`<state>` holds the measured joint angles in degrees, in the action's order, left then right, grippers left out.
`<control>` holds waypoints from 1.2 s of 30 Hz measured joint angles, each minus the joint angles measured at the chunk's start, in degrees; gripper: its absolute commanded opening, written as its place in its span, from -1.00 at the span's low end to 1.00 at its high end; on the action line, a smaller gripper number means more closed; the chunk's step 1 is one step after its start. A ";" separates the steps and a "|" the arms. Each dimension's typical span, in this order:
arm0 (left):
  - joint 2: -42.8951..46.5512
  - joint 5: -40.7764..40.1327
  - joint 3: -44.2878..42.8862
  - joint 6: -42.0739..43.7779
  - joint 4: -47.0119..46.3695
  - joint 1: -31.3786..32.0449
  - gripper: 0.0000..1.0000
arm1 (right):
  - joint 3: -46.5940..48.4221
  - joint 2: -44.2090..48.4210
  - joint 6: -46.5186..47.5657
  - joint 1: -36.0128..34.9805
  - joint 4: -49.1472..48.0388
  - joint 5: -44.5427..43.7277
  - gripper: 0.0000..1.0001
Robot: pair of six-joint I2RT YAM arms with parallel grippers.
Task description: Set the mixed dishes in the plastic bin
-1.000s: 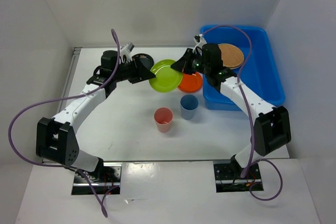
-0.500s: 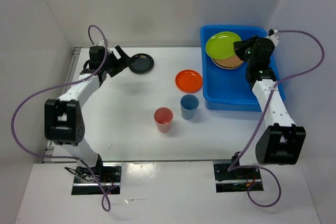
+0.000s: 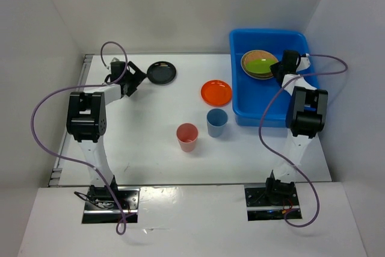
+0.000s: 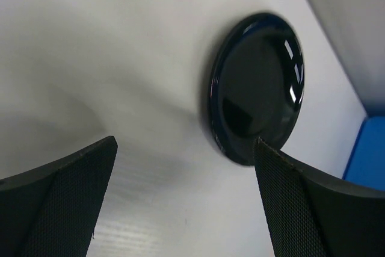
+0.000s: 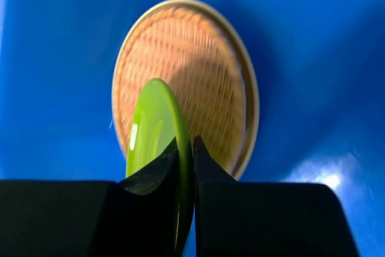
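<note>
My right gripper (image 3: 277, 69) is inside the blue plastic bin (image 3: 252, 103), shut on the rim of the lime green plate (image 3: 260, 64). The plate sits over a woven bamboo tray (image 3: 246, 59). In the right wrist view the fingertips (image 5: 186, 148) pinch the green plate (image 5: 150, 130) edge-on in front of the tray (image 5: 210, 70). My left gripper (image 3: 134, 78) is open and empty, just left of the black plate (image 3: 162, 71) on the table. The left wrist view shows that plate (image 4: 257, 85) beyond the spread gripper (image 4: 183, 167). The orange plate (image 3: 216, 92), blue cup (image 3: 216, 121) and pink cup (image 3: 187, 136) stand on the table.
White walls close in the table at the back and on both sides. The bin fills the far right corner; its corner shows in the left wrist view (image 4: 367, 154). Purple cables loop beside both arms.
My right gripper has brought the green plate down onto the bamboo tray in the bin. My left arm has come down toward the table, still open beside the black plate.
</note>
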<state>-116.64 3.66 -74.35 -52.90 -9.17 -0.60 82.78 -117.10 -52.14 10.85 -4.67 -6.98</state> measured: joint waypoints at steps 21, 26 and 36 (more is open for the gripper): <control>-10.36 1.22 -10.97 -4.68 -4.83 -1.14 0.93 | 12.96 -6.82 2.69 0.74 12.46 7.10 0.99; -12.20 3.69 -11.06 -8.13 -9.29 -1.07 0.88 | -3.02 9.68 2.71 0.92 9.53 10.99 0.99; -14.32 5.97 -10.93 -11.93 -14.43 1.44 0.61 | -5.68 16.09 5.07 -0.48 5.84 17.14 0.99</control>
<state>-130.96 9.63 -85.27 -64.84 -23.59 0.84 77.10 -101.01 -47.07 10.37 1.17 10.15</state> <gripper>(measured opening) 0.861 0.993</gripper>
